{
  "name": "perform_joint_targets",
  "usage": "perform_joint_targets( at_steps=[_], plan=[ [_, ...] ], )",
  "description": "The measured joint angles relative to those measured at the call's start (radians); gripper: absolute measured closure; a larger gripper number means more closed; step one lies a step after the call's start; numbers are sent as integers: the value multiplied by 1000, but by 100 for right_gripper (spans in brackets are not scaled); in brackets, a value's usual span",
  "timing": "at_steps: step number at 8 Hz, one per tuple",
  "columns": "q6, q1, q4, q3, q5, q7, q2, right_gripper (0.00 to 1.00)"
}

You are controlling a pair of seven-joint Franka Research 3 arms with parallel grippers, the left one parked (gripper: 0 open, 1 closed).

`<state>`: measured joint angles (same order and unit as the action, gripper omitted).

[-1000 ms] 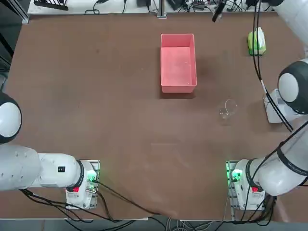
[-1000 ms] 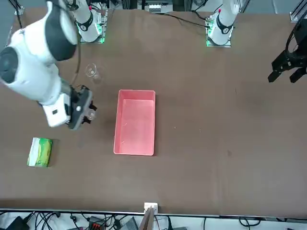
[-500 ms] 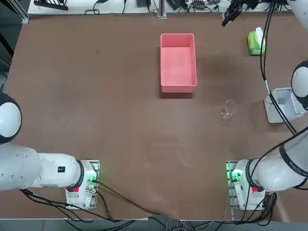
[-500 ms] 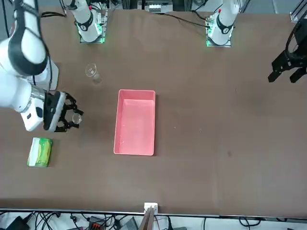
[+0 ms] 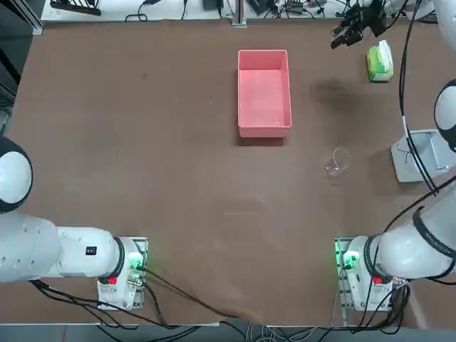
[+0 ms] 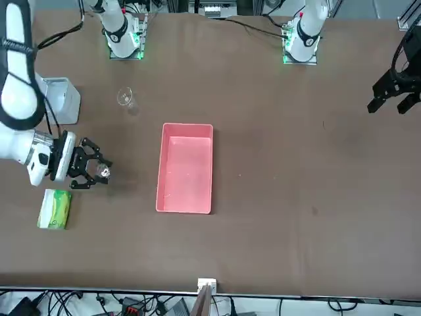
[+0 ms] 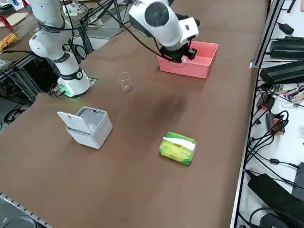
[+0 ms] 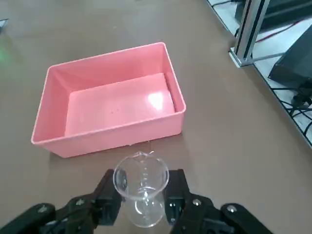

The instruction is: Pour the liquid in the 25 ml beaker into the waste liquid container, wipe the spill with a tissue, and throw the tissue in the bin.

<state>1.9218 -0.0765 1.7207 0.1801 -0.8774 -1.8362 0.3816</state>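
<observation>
Gripping the 25 ml beaker (image 8: 141, 195) between its fingers (image 8: 108, 204), the right gripper (image 6: 92, 170) hangs in the air beside the waste liquid container (image 6: 186, 168), not yet over it. Tilting too early would likely spill on the table (image 6: 296, 164); smooth glass could also slip.

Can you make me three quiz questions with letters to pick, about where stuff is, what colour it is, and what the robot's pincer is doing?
1. Where is the green tissue pack?
A. in the pink tray
B. on the brown table
C. in the grey box

2. What colour is the rectangular plastic tray?
A. pink
B. blue
C. yellow

3. What is the right pincer doing?
A. hanging open
B. holding a tissue
C. gripping a tiny clear glass beaker

Answers: 1 B, the pack lies on the bare table; 2 A, its walls are pink; 3 C, the wrist view shows the fingers clamping the glass.
</observation>
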Motion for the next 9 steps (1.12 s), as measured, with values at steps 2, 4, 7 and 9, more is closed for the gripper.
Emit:
perform_joint_targets(
  at_steps=[2, 4, 7, 9],
  plan=[
    [-51, 49, 17, -1, -89, -155, 50, 52],
    [-115, 102, 24, -1, -155, -274, 115, 52],
    [-169, 154, 41, -2, -263, -477, 228, 52],
    [-172, 176, 54, -2, -277, -558, 269, 52]
  ],
)
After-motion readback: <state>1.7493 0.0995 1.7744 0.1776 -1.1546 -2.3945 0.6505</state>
